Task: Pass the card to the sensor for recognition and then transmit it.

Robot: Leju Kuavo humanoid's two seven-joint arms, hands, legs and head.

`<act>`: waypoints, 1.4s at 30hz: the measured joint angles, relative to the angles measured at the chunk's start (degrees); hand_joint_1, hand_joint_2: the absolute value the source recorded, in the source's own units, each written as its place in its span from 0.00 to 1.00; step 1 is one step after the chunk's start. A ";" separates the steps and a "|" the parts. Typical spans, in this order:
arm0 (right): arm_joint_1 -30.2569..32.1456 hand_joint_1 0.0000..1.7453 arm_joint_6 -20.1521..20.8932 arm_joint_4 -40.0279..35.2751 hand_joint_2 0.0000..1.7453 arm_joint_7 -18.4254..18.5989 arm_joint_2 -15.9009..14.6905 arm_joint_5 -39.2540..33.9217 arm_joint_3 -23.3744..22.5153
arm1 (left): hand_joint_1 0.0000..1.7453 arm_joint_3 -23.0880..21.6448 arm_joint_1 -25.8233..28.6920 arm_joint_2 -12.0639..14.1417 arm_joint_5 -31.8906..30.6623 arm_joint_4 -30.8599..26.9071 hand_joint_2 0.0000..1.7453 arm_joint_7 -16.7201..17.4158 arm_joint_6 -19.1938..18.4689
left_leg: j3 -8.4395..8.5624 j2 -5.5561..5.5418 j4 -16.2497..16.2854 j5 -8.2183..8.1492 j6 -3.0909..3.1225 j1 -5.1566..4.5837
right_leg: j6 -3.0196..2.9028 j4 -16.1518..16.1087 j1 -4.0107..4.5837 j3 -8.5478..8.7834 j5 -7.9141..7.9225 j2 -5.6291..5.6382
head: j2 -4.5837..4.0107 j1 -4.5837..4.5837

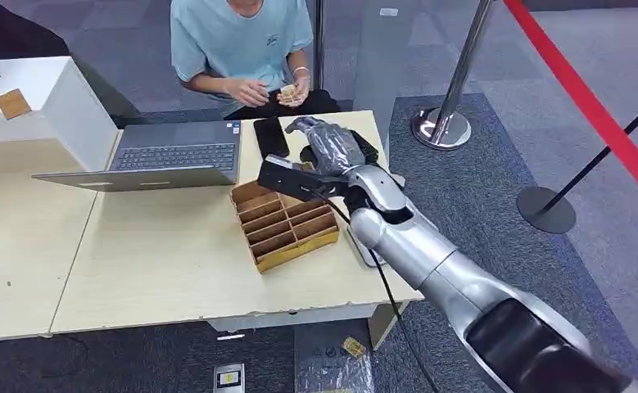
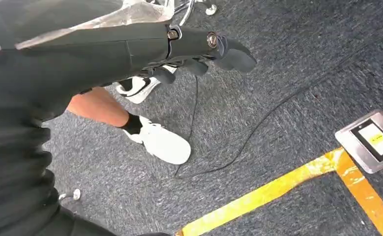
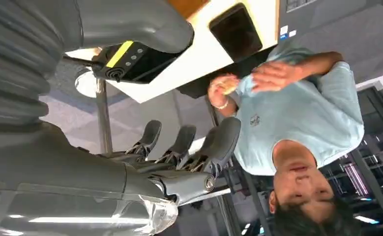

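Silver right arm reaching from the near right across the pale wooden table, its right hand palm-down above a black sensor box with a yellow stripe at the far right corner. Dark fingers straight and spread apart, nothing between them and the thick thumb; contact with the sensor impossible to judge. Small tan card away from the robot, pinched in one hand of a seated person in a light blue T-shirt just beyond the far edge of the table. Just left of the hand, a black phone lying flat; further left, an open grey laptop. Nearer the robot, touching the wrist area in the head view, a brown wooden tray with slotted compartments, contents too small to tell. At far left, a white box with a small brown square on top. Right of the table, a chrome stanchion post and a red barrier belt. Left hand hanging low over grey carpet, fingers loosely bent and apart, nothing in them. Beneath it, a strip of yellow floor tape, a metal floor socket plate, a thin black cable and a person's white shoe.
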 joint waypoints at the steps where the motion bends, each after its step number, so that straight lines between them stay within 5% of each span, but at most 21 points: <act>1: 0.20 0.11 -0.20 0.02 1.00 0.00 -0.02 -0.02 0.00 | 0.00 0.00 0.03 0.02 0.02 0.00 1.00 -0.04 0.02 | 0.00 0.00 0.00 0.00 0.00 0.00 | 0.00 0.00 0.00 0.00 0.00 0.00 | 0.00 0.00; 3: 0.60 0.21 -0.61 0.09 1.00 -0.04 -0.09 -0.24 0.00 | 0.00 0.00 0.15 0.11 0.02 0.00 1.00 -0.07 0.02 | 0.00 0.00 0.00 0.00 0.00 0.00 | 0.00 0.00 0.00 0.00 0.00 0.00 | 0.00 0.00; 4: 0.78 0.80 -0.90 0.13 1.00 -0.24 -0.13 -0.39 0.00 | 0.00 0.00 0.22 0.15 0.02 0.00 1.00 -0.07 0.02 | 0.00 0.00 0.00 0.00 0.00 0.00 | 0.00 0.00 0.00 0.00 0.00 0.00 | 0.00 0.00; 5: 0.94 0.82 -1.18 0.26 1.00 -0.48 -0.15 -0.74 -0.02 | 0.00 0.00 0.31 0.19 0.02 0.00 1.00 -0.04 0.02 | -0.01 0.00 0.00 0.00 0.00 0.00 | 0.00 0.00 0.00 0.00 0.00 0.00 | 0.00 0.00; 7: 1.27 0.02 -1.66 0.46 1.00 -0.94 -0.20 -1.29 -0.02 | 0.00 0.00 0.45 0.31 0.02 0.00 1.00 0.07 0.02 | -0.01 0.00 0.00 0.00 0.00 0.00 | 0.00 -0.01 0.00 0.00 0.00 0.00 | 0.00 0.02; 9: 1.74 0.00 -2.12 0.92 1.00 -1.44 -0.20 -1.75 -0.07 | 0.00 0.00 0.53 0.61 0.02 0.00 1.00 0.53 -0.04 | -0.01 0.00 0.00 0.00 0.00 0.00 | 0.00 -0.01 0.00 0.01 0.00 0.00 | 0.00 0.02; 11: 2.20 0.87 -2.82 1.55 1.00 -1.90 -0.17 -1.97 -0.09 | 0.00 0.00 0.56 0.96 0.02 0.02 1.00 1.05 -0.13 | -0.01 0.00 0.00 0.00 0.00 0.00 | 0.00 -0.01 0.00 0.00 0.00 0.00 | 0.00 0.00; 12: 2.44 0.89 -3.43 1.79 1.00 -2.12 -0.20 -1.84 -0.13 | 0.00 0.00 0.57 1.18 0.02 0.02 1.00 1.36 -0.15 | 0.00 0.00 0.00 0.00 0.00 0.00 | 0.00 -0.01 0.00 0.01 0.00 0.00 | 0.00 0.00; 14: 2.84 0.02 -4.18 2.21 1.00 -2.43 -0.22 -1.73 -0.35 | 0.00 0.00 0.60 1.57 0.02 0.02 1.00 1.49 -0.18 | 0.00 0.00 0.00 0.00 0.00 0.00 | 0.00 0.00 0.00 0.00 0.00 0.00 | 0.00 -0.02; 15: 2.96 0.04 -4.22 2.34 1.00 -2.51 -0.26 -1.81 -0.42 | 0.00 0.00 0.60 1.71 0.02 0.02 1.00 1.49 -0.18 | 0.00 0.00 0.00 0.00 0.00 0.00 | 0.00 -0.01 0.00 0.00 0.00 0.00 | 0.00 0.02; 16: 3.05 0.95 -4.39 2.58 1.00 -2.51 -0.31 -2.07 -0.48 | 0.00 0.00 0.61 1.86 0.02 0.02 1.00 1.49 -0.15 | 0.00 0.00 0.00 0.00 0.00 0.00 | 0.00 -0.01 0.00 0.00 0.00 0.00 | 0.00 0.00; 17: 3.15 0.96 -4.59 2.73 1.00 -2.49 -0.35 -2.19 -0.55 | 0.00 0.00 0.61 1.97 0.04 0.02 1.00 1.46 -0.15 | 0.00 0.00 0.00 0.00 0.00 0.00 | 0.00 -0.01 0.00 0.00 0.00 0.00 | 0.00 0.00; 18: 3.27 0.93 -4.85 2.89 1.00 -2.49 -0.42 -2.19 -0.70 | 0.00 0.00 0.61 2.05 0.04 0.02 1.00 1.42 -0.13 | 0.00 0.00 0.00 0.00 0.00 0.00 | 0.00 -0.01 0.00 0.00 0.00 0.00 | 0.00 0.00; 19: 3.37 0.06 -5.11 3.10 1.00 -2.49 -0.48 -2.19 -0.87 | 0.00 0.00 0.62 2.16 0.13 0.02 1.00 1.36 -0.13 | 0.00 0.00 0.00 0.00 0.00 0.00 | 0.00 -0.01 0.00 0.01 0.00 0.00 | 0.00 0.00; 20: 3.46 0.01 -5.14 3.30 1.00 -2.47 -0.57 -2.23 -0.94 | 0.00 0.00 0.63 2.27 0.13 0.02 1.00 1.31 -0.13 | 0.00 0.00 0.00 0.00 0.00 0.00 | 0.00 -0.01 0.00 0.00 0.00 0.00 | 0.00 0.00; 21: 3.54 0.01 -5.14 3.50 1.00 -2.47 -0.63 -2.25 -0.96 | 0.00 0.00 0.64 2.38 0.09 0.02 1.00 1.29 -0.13 | 0.00 0.00 0.00 0.00 0.00 0.00 | 0.00 -0.01 0.00 0.00 0.00 0.00 | 0.00 0.00; 22: 3.61 0.87 -5.14 3.65 1.00 -2.47 -0.72 -2.25 -1.03 | 0.00 0.00 0.64 2.47 0.07 0.02 1.00 1.31 -0.13 | 0.00 0.00 0.00 0.00 0.00 0.00 | 0.00 -0.01 0.00 0.00 0.00 0.00 | 0.00 0.00; 27: 3.76 0.89 -5.16 4.33 1.00 -2.47 -1.07 -2.49 -1.84 | 0.00 0.00 0.66 2.80 -0.07 0.02 1.00 1.44 -0.13 | 0.00 0.00 0.00 0.00 0.00 0.00 | 0.00 -0.01 0.00 0.00 0.00 0.00 | 0.00 0.02; 28: 3.76 0.11 -5.22 4.48 1.00 -2.47 -1.09 -2.49 -1.90 | 0.00 0.00 0.66 2.86 -0.07 0.02 1.00 1.44 -0.13 | 0.00 0.00 0.00 0.00 0.00 0.00 | 0.00 -0.01 0.00 0.00 0.00 0.00 | 0.00 -0.02; 29: 3.77 0.00 -5.27 4.57 1.00 -2.47 -1.14 -2.49 -1.95 | 0.00 0.00 0.66 2.93 -0.09 0.02 1.00 1.42 -0.13 | 0.00 0.00 0.00 0.00 0.00 0.00 | 0.00 -0.01 0.00 0.00 0.00 0.00 | 0.00 0.02; 42: 4.04 0.00 -5.20 5.05 1.00 -2.38 -1.35 -2.23 -2.21 | 0.00 0.00 0.65 2.86 -0.68 -0.02 1.00 0.18 0.13 | -0.01 0.00 0.00 0.00 0.00 0.00 | 0.00 -0.01 0.00 0.01 0.00 0.00 | 0.00 0.00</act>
